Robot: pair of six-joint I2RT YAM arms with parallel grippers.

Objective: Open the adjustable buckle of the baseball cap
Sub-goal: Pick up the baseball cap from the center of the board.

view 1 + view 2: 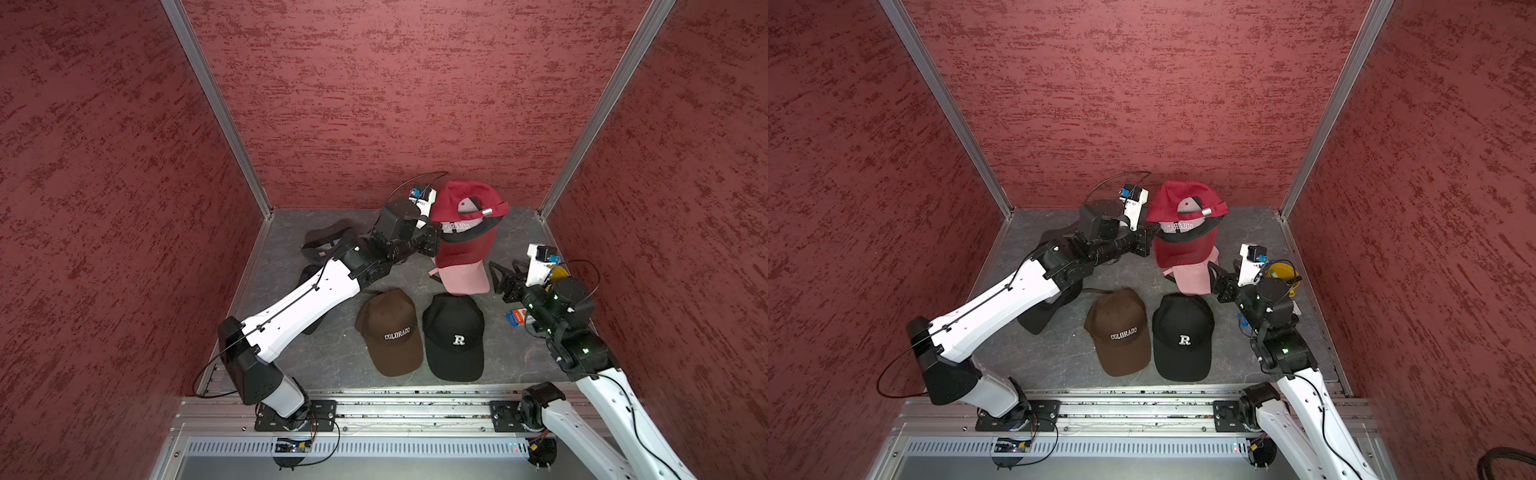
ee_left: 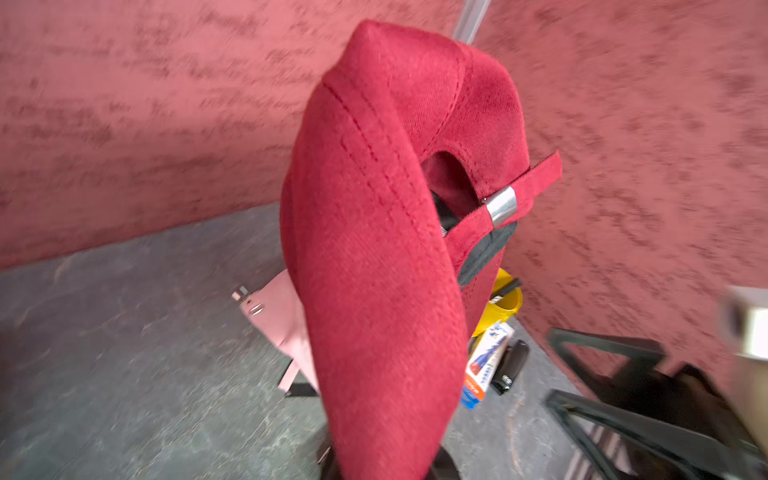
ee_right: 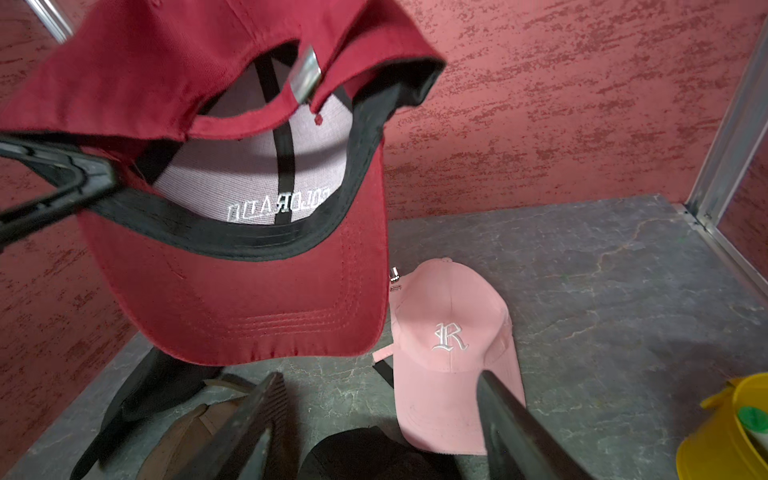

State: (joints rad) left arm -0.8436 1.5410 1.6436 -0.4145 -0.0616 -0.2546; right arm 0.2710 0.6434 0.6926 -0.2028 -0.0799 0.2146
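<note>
Both top views show the left gripper [image 1: 436, 239] [image 1: 1152, 232] clamped tight on the side rim of the red cap [image 1: 461, 249] [image 1: 1183, 245], holding it off the gray tabletop [image 1: 332, 357] near the middle of the far edge. The cap's long axis runs from far to near, with the crown toward the far wall, the brim hanging toward the near edge, and the hollow inside facing the near side. The silver buckle [image 1: 487, 212] [image 1: 1207, 212] sits on the rear strap, whose free end points toward the right edge. The right gripper [image 1: 496, 276] [image 1: 1214, 278] is raised over the right side with its jaws wide apart, holding nothing, just beside a pink cap [image 1: 463, 280] that lies under the red brim. A brown cap [image 1: 390, 332] and a black cap [image 1: 455, 336] lie side by side closer to the near edge. In the left wrist view, the red cap [image 2: 374, 270] fills the center edge-on, and the buckle [image 2: 501, 206] grips the strap [image 2: 540, 172] across the rear opening. In the right wrist view, the cap's lined inside and black sweatband face the camera, the brim [image 3: 249, 316] droops downward, and the buckle [image 3: 305, 79] sits above. One left finger [image 3: 54, 183] pinches the rim, and the right fingers [image 3: 257, 424] are spread and empty.
</note>
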